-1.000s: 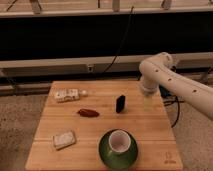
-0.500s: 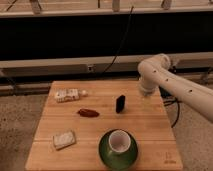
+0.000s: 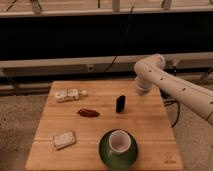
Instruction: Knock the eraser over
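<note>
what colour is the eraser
The eraser is black, camera view; the pincer hangs right of it.

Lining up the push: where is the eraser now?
The eraser stands upright centrally on the table in the camera view, right of the dark red item, beyond the green bowl; the claw hangs to its upper right.

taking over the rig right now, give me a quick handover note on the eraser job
Gripper: hangs over the back right part of the table, to the right of the eraser and apart from it.
Eraser: stands upright near the middle of the table, behind the green bowl.
Done: nothing yet; the eraser has not been touched or knocked.
Left: move the gripper left into the eraser, probably near its top, so that it tips over.
</note>
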